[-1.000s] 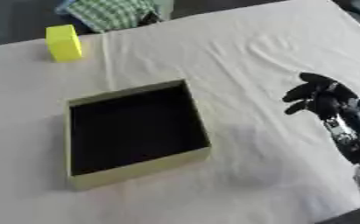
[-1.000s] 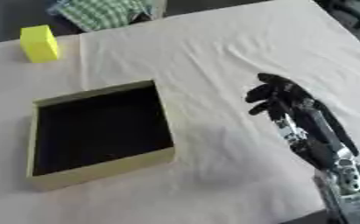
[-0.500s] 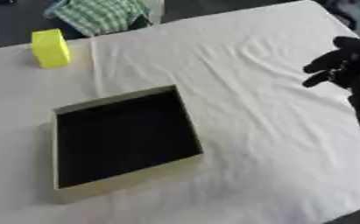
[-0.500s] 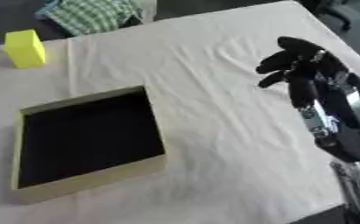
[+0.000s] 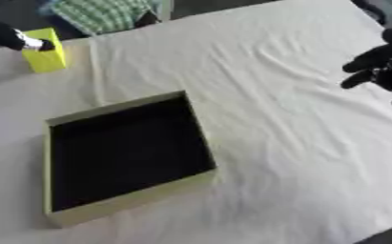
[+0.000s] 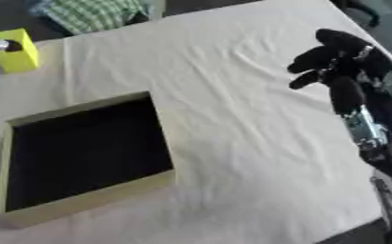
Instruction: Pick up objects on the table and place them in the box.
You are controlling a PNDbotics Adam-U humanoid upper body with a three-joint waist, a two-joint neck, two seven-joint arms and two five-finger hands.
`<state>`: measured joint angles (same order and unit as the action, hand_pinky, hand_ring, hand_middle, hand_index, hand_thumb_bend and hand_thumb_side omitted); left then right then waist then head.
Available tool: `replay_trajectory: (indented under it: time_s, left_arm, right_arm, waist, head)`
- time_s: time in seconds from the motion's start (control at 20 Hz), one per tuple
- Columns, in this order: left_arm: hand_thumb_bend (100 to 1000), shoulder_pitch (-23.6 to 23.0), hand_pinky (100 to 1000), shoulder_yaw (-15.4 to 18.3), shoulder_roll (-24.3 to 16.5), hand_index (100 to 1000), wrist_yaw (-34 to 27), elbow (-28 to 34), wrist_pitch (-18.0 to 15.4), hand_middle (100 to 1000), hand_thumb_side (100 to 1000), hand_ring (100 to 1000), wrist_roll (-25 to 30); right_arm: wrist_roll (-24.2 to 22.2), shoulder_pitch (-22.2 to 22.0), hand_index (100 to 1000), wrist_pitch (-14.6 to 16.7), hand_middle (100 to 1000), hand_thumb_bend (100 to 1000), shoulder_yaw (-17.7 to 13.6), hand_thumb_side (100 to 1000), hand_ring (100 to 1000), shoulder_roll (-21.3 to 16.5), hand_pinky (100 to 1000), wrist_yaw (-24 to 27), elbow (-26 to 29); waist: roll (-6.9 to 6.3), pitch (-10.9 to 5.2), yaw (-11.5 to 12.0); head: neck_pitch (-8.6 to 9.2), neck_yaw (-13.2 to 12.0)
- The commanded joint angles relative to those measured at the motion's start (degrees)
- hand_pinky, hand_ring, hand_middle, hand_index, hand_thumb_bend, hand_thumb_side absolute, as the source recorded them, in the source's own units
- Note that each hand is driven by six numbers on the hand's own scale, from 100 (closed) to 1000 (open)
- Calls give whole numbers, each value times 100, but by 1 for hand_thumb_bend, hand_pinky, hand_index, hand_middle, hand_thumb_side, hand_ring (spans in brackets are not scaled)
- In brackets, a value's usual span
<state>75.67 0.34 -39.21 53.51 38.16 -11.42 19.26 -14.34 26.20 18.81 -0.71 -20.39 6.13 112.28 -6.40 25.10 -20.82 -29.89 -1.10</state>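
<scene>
Landmark for this entry: the box [image 5: 124,157].

Box sits nearest me on the worktop [image 5: 299,143], toward my left, mouth up, pale olive walls, dark interior. Nothing visible inside it. My judgement: it lies open-topped and turned slightly askew so an object can be dropped in from above without tilting anything.

Right of the box and somewhat farther, well apart from it: my right hand [image 6: 336,62], held above the cloth. Fingers are bent downward and hold nothing; no object lies beneath them that I can see. My reading is that this hand is idle in the air, not engaged in a grasp.

The cloth between box and right hand is wrinkled and bare.

Beyond the box, at the far left corner of the worktop: a yellow block [image 5: 45,52], standing on the cloth, well apart from the box. This is the only pickable object I can identify. A dark arm tip with a pale end, taken to be my left hand [image 5: 15,38], reaches in from the left edge and lies against or just over the block's upper left. Whether it is closed on the block, I cannot tell.

Past the block, off the far edge: green checked fabric [image 5: 103,14], not touching the task's things.
</scene>
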Motion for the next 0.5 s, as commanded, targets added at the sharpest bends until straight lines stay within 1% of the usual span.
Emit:
replay_trajectory:
  time_s: [0.05,0.1,0.25,0.3,0.35,0.5]
  left_arm:
    - [644,85,856,79,-185,920,111,46,-72,904,358,871,289]
    - [634,79,853,84,-189,919,125,45,-82,899,351,868,347]
    - [566,52,836,108,-199,907,158,38,-47,880,290,848,412]
    - [557,41,834,113,-199,906,169,32,-26,878,283,847,407]
    - [521,33,829,116,-201,902,181,24,-6,875,245,841,399]
    - [489,20,830,147,-210,899,215,12,99,883,219,844,249]
  right_arm:
    - [7,59,905,-17,682,100,-60,648,722,-98,616,-23,98]
    - [4,58,905,-19,681,100,-60,649,721,-96,616,-29,94]
    - [3,45,905,-23,681,100,-65,650,721,-85,616,-49,81]
    - [1,43,905,-23,681,100,-65,650,721,-82,616,-55,79]
    - [0,43,905,-23,681,100,-64,650,721,-80,616,-59,77]
    - [4,42,905,-21,680,100,-71,652,721,-75,615,-74,76]
  waist:
    - [22,-118,-6]
    - [17,-116,-8]
    - [2,-111,-12]
    - [-1,-108,-13]
    - [-2,-104,-14]
    - [-1,-87,-20]
  head:
    - [86,-16]
    - [93,-15]
    - [108,-25]
    - [114,-26]
    - [119,-25]
    - [142,-32]
